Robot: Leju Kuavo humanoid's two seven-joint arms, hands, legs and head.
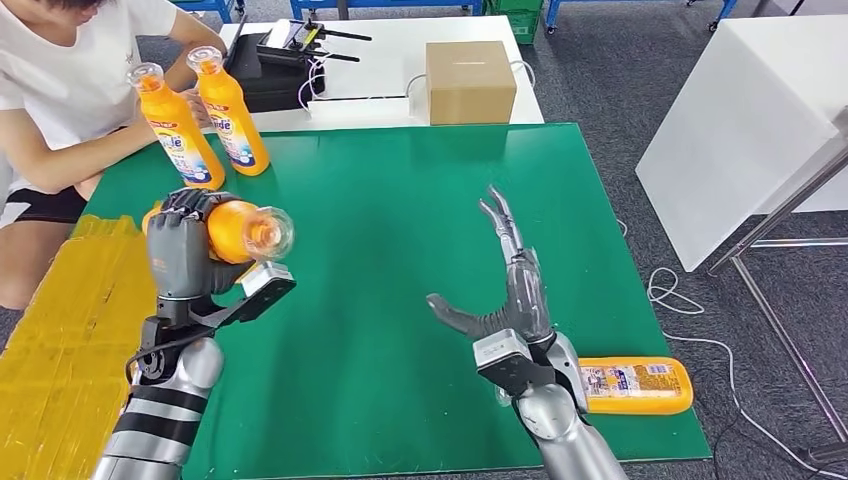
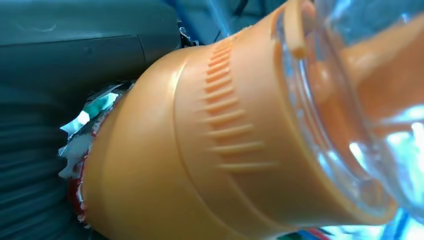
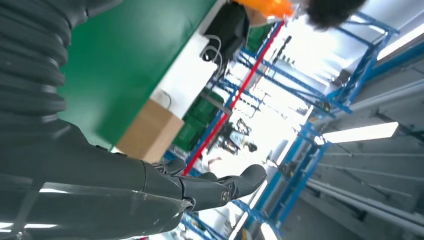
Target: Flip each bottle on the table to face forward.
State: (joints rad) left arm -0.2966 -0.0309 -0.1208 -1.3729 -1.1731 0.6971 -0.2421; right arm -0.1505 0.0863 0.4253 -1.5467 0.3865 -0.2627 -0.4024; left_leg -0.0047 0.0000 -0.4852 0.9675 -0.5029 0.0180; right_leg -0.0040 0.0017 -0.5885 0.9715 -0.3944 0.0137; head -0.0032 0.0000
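Observation:
My left hand grips an orange bottle lifted off the green mat, its clear cap pointing toward the mat's middle. Up close, the orange bottle and its clear cap lie against my left hand. My right hand hovers open above the mat, fingers stretched forward, holding nothing; its fingers point past the table. Another orange bottle lies on its side at the mat's near right edge, behind my right wrist. Two orange bottles stand upright at the far left.
A person sits at the far left, a hand by the two standing bottles. A cardboard box and a black device sit on the white table beyond the mat. Yellow matting lies left. A white table stands right.

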